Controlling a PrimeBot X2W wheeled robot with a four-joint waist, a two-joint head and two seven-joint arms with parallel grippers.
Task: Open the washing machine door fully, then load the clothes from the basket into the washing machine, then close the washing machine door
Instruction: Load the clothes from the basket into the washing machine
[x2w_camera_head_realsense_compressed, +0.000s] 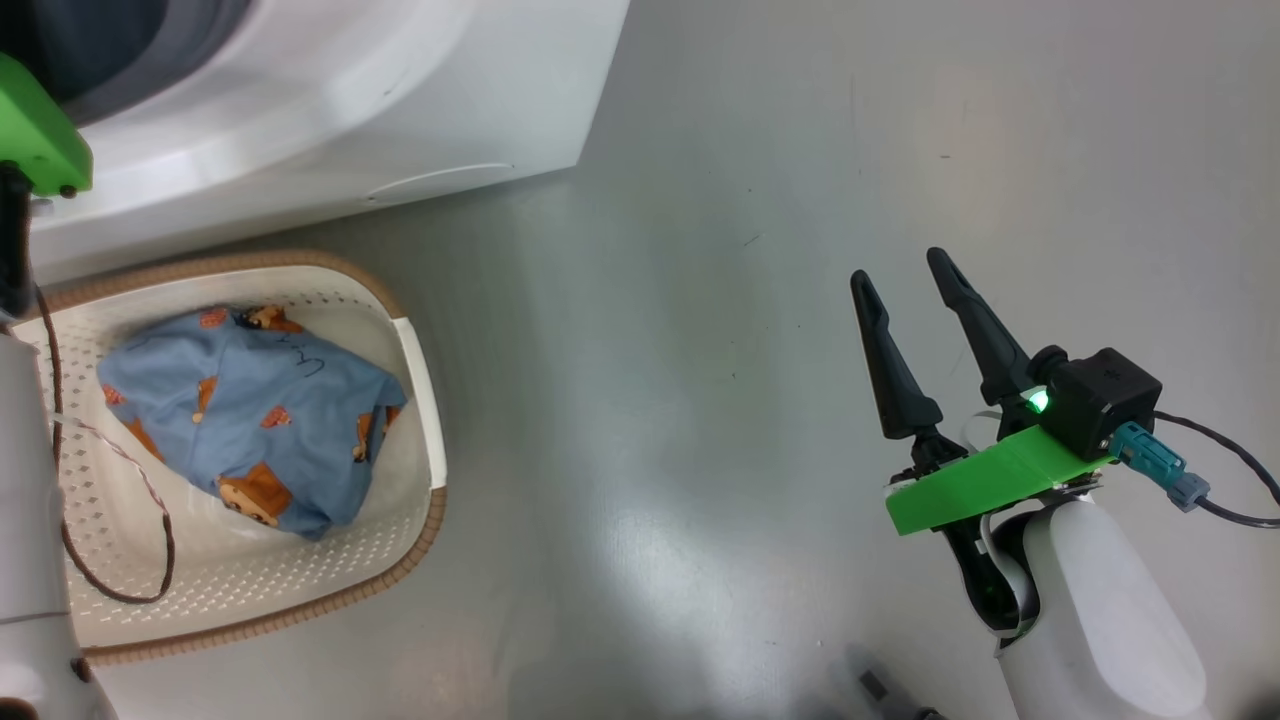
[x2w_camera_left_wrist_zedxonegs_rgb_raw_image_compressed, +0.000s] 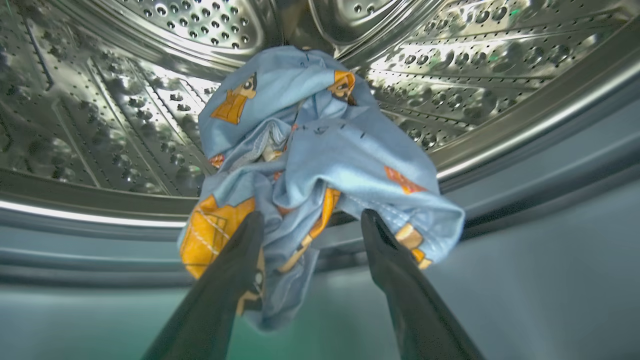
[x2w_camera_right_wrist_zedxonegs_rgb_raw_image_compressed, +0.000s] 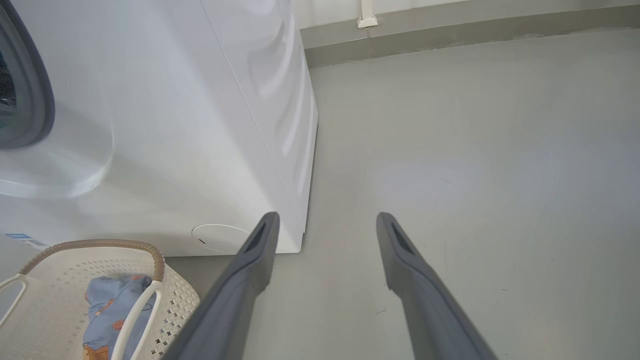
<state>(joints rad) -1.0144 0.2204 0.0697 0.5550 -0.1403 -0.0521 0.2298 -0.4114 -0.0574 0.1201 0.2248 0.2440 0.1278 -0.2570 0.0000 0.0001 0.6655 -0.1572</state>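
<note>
The white washing machine (x2w_camera_head_realsense_compressed: 300, 110) stands at the upper left, and its door is out of view. In the left wrist view my left gripper (x2w_camera_left_wrist_zedxonegs_rgb_raw_image_compressed: 311, 214) is open at the mouth of the steel drum (x2w_camera_left_wrist_zedxonegs_rgb_raw_image_compressed: 150, 100). A light-blue printed cloth (x2w_camera_left_wrist_zedxonegs_rgb_raw_image_compressed: 325, 150) lies just beyond its fingertips, sagging over the grey gasket (x2w_camera_left_wrist_zedxonegs_rgb_raw_image_compressed: 550, 200) and brushing the left finger (x2w_camera_left_wrist_zedxonegs_rgb_raw_image_compressed: 235, 270). The cream basket (x2w_camera_head_realsense_compressed: 425, 400) sits on the floor before the machine with another light-blue printed piece of the clothes (x2w_camera_head_realsense_compressed: 250, 410) in it. My right gripper (x2w_camera_head_realsense_compressed: 898, 267) hangs open over bare floor to the right.
A brown cable (x2w_camera_head_realsense_compressed: 120, 470) from my left arm loops over the basket's left side. In the right wrist view the machine's round flap (x2w_camera_right_wrist_zedxonegs_rgb_raw_image_compressed: 220, 237) is just behind the basket rim (x2w_camera_right_wrist_zedxonegs_rgb_raw_image_compressed: 100, 243), and a grey skirting (x2w_camera_right_wrist_zedxonegs_rgb_raw_image_compressed: 450, 30) runs along the far wall.
</note>
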